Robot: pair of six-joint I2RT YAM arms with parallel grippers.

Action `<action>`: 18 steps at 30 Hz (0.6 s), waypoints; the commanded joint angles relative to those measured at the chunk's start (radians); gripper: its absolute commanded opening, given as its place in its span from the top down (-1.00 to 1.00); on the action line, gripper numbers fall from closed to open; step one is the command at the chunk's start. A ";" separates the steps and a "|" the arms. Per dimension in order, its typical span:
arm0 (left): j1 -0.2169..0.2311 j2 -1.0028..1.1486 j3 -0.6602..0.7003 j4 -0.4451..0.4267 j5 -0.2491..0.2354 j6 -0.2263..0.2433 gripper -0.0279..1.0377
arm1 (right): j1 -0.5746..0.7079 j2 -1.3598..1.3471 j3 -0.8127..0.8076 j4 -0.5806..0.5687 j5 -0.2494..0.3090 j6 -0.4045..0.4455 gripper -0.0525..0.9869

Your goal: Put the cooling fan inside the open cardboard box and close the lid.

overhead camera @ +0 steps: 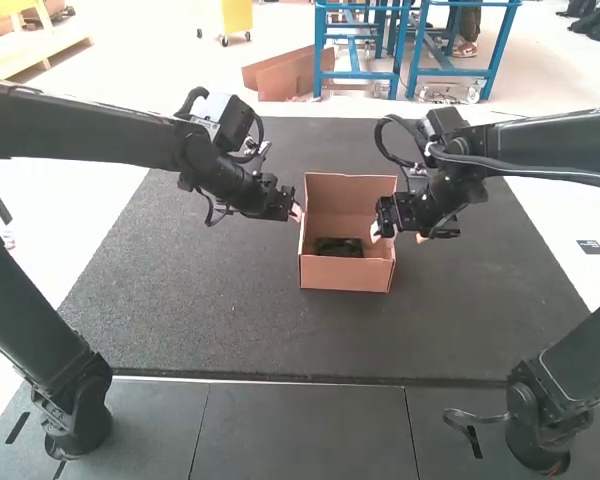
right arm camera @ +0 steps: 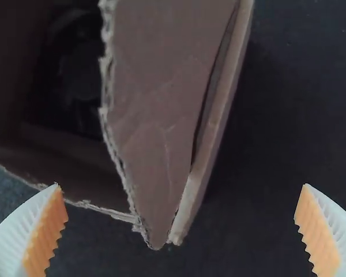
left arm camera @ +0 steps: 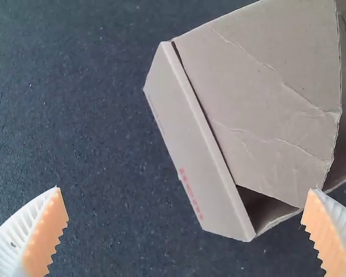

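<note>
With the fan [overhead camera: 337,246] already lying in the box [overhead camera: 346,272], I have the left gripper [overhead camera: 294,211] and right gripper [overhead camera: 395,233] flanking it, both with fingers spread wide, probably to tuck each side flap inward before the lid [overhead camera: 348,195] closes.

The high view is lit brightly and evenly; the pale surface [overhead camera: 40,200] around the dark grey mat [overhead camera: 180,290] is washed out, and only faint, soft shadows are cast on the mat. The inside of the open brown cardboard box [overhead camera: 346,272] is shaded, so the dark cooling fan [overhead camera: 338,246] is hardly made out. In the right wrist view that interior is nearly black; in the left wrist view a shadow is seen under the creased cardboard flap [left arm camera: 265,98].
</note>
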 commanded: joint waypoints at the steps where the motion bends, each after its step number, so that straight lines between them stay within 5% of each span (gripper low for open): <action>1: -0.005 -0.036 -0.010 -0.002 -0.016 0.013 -0.86 | 0.006 -0.031 0.035 -0.014 0.010 -0.004 -0.85; 9: 0.068 -0.043 0.004 0.036 -0.162 0.010 -0.86 | -0.003 -0.111 0.037 -0.017 0.019 -0.065 -0.85; 18: 0.097 -0.025 0.078 0.104 -0.190 0.010 -0.86 | -0.003 -0.240 -0.049 0.113 0.083 -0.162 -0.85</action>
